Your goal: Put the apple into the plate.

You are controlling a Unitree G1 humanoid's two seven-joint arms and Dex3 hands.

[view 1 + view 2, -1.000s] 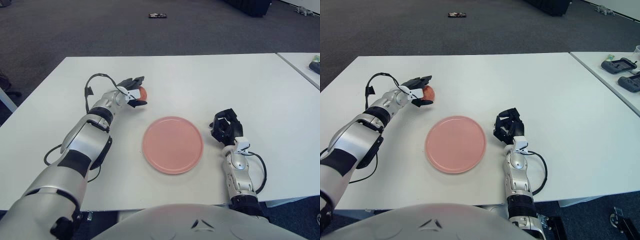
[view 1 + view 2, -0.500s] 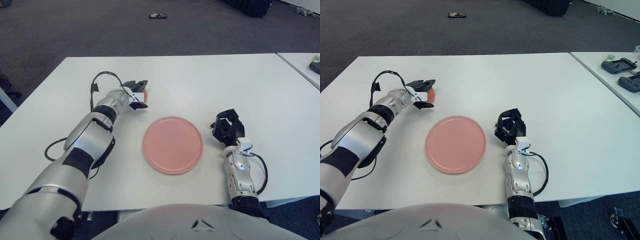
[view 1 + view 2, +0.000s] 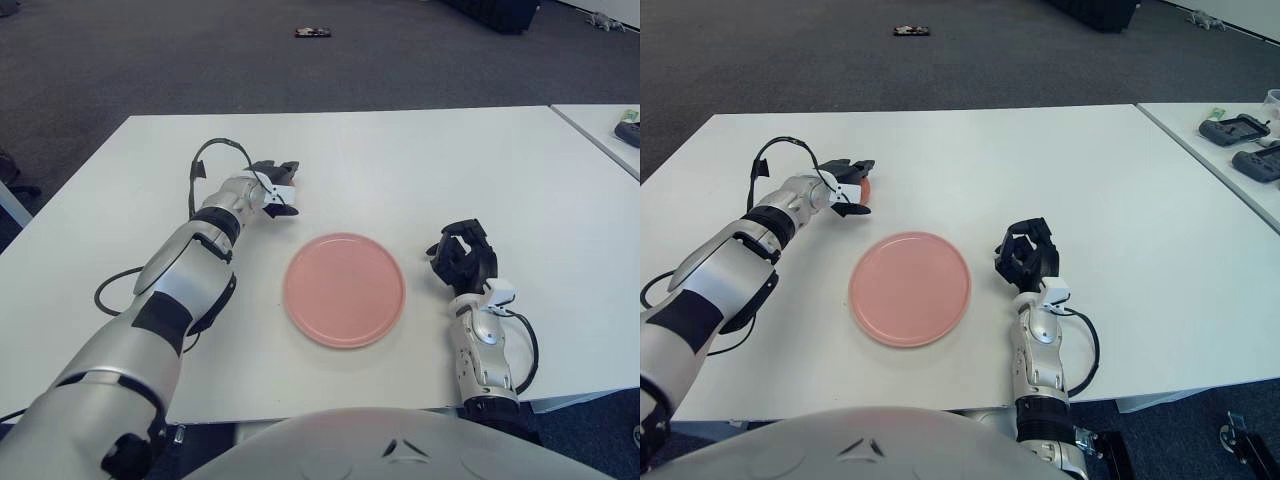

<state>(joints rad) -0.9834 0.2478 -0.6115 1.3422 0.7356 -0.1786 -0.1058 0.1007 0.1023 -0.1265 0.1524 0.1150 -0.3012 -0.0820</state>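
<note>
Since the earlier frames we note our left hand (image 3: 848, 190) has moved a little to the right across the white table (image 3: 1080, 160) and turned, so its black fingers now cover most of the apple (image 3: 866, 187), of which only a red sliver shows. We record that hand still open around the apple, beyond and to the left of the pink plate (image 3: 909, 288) and clear of its rim. Our right hand (image 3: 1027, 257) shows just right of the plate, fingers curled and holding nothing.
</note>
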